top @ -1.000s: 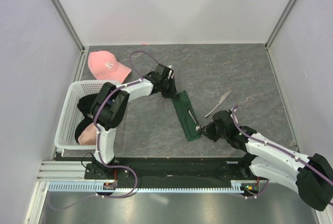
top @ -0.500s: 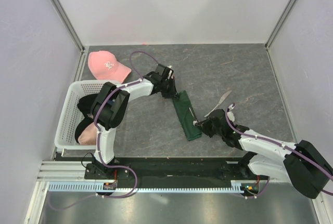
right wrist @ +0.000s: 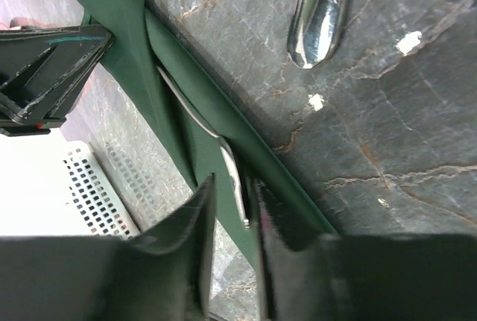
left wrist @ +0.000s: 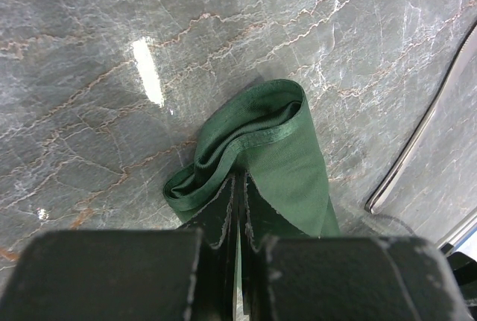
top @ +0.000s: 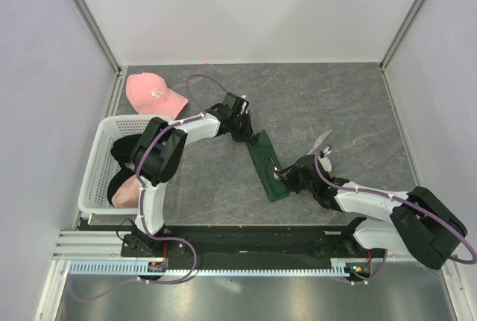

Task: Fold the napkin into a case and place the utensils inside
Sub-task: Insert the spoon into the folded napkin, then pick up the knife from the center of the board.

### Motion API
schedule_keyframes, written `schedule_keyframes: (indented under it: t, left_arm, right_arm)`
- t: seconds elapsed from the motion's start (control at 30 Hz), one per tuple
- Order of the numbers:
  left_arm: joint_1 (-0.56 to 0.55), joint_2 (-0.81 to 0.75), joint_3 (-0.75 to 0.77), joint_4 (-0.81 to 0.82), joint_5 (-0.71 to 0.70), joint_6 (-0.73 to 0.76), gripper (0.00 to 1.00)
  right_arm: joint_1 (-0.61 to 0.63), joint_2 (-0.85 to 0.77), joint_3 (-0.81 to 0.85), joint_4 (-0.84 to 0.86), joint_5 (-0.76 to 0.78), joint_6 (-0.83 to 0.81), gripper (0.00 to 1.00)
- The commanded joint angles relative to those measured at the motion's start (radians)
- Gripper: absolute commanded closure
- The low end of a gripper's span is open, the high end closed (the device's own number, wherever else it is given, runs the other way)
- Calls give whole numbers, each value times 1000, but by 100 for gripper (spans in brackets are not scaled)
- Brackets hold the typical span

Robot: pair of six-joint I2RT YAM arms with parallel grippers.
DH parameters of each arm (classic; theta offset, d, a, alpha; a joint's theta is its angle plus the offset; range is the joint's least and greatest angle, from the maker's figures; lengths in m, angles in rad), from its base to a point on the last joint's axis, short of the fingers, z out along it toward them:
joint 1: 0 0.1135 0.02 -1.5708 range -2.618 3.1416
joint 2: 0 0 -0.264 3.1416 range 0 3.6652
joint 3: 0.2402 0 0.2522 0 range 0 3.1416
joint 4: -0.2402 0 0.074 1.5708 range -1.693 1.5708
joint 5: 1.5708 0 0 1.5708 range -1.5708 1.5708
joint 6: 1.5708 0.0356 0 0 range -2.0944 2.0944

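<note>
The napkin [top: 268, 168] lies as a narrow dark green case on the table. My left gripper [top: 243, 132] is shut on the cloth's far end; in the left wrist view its fingertips [left wrist: 227, 209] pinch a raised layer of the napkin [left wrist: 287, 150]. One silver utensil [right wrist: 216, 142] lies in the fold of the case [right wrist: 186, 90]. Its bowl end sits in the gap of my right gripper [right wrist: 232, 202], whose jaws stand slightly apart and do not clamp it. In the top view the right gripper [top: 288, 178] is at the case's near end. The other utensil [top: 322, 139], a knife [right wrist: 320, 8], rests on the table to the right.
A pink cap [top: 153, 94] lies at the back left. A white basket [top: 100, 164] holding a black garment stands at the left edge. The enclosure's walls and metal posts border the grey marble-patterned table [top: 335, 97].
My right gripper slid left along the case, carrying the utensil deeper into the fold, and its jaws have parted from the bowl end. The left gripper stayed shut on the cloth.
</note>
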State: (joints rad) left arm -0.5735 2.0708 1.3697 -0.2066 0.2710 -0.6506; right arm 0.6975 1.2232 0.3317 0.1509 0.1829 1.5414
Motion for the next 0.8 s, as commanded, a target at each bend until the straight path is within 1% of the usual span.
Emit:
schedule_keyframes:
  t: [0.0, 0.03, 0.07, 0.1, 0.13, 0.17, 0.2, 0.23, 0.27, 0.3, 0.33, 0.37, 0.4, 0.47, 0.5, 0.53, 0.57, 0.6, 0.63, 0.67, 0.7, 0.77]
  left_arm:
    - [0, -35, -1, 9, -4, -11, 98]
    - [1, -43, -1, 6, -7, -9, 98]
    - [1, -67, 0, -3, -10, -7, 98]
    - [1, -81, 0, -5, -10, -7, 97]
    - [1, -95, 0, -8, -9, -6, 95]
    - [1, -112, -1, -16, -10, -6, 92]
    - [1, -141, -1, -22, -12, -6, 85]
    - [1, -159, -1, -24, -3, -6, 80]
    - [1, -175, -1, -36, 5, -6, 77]
    - [1, -205, -1, -43, 8, -6, 72]
    - [0, -222, -1, -51, 16, -7, 71]
    - [0, -238, -4, -56, 20, -7, 69]
    - [0, -257, -12, -62, 28, -9, 68]
    - [-9, -319, -26, -62, 48, -12, 67]
    - [-15, -340, -44, -63, 50, -11, 66]
    - [-34, -386, -53, -65, 57, -3, 66]
    - [-45, -409, -66, -68, 56, 2, 66]
    - [-57, -431, -93, -68, 54, 2, 65]
    - [-83, -478, -107, -68, 54, 6, 65]
    - [-101, -501, -121, -70, 48, 11, 65]
    - [-120, -529, -153, -70, 36, 19, 65]
    - [-172, -596, -185, -82, -15, 46, 64]
  right_arm:
    - [-6, -22, 53, 7, -3, -59, 59]
    - [-7, -34, 65, -28, -11, -104, 56]
    - [-10, -50, 78, -98, -29, -127, 52]
    - [-15, -82, 107, -143, -39, -157, 41]
    - [-18, -93, 125, -196, -48, -185, 36]
    - [-21, -103, 145, -305, -60, -245, 31]
    - [-26, -125, 180, -360, -84, -271, 24]
    - [-26, -142, 193, -407, -95, -299, 22]
    - [-27, -160, 216, -504, -95, -346, 21]
    - [-30, -206, 228, -561, -65, -366, 18]
    - [-35, -229, 237, -614, -47, -391, 15]
    - [-52, -249, 248, -696, -27, -450, 13]
    - [-112, -260, 277, -729, -8, -502, 11]
    - [-195, -226, 323, -804, -14, -607, 10]
    - [-276, -164, 389, -835, -1, -692, 13]
    - [-302, -127, 424, -864, 50, -728, 16]
    - [-318, -85, 496, -869, 55, -775, 19]
    - [-347, 9, 541, -884, 69, -834, 21]
    - [-354, 62, 587, -931, 129, -849, 22]
    - [-355, 109, 671, -942, 145, -872, 25]
    - [-355, 187, 708, -952, 156, -892, 27]
    - [-357, 242, 788, -970, 193, -902, 30]
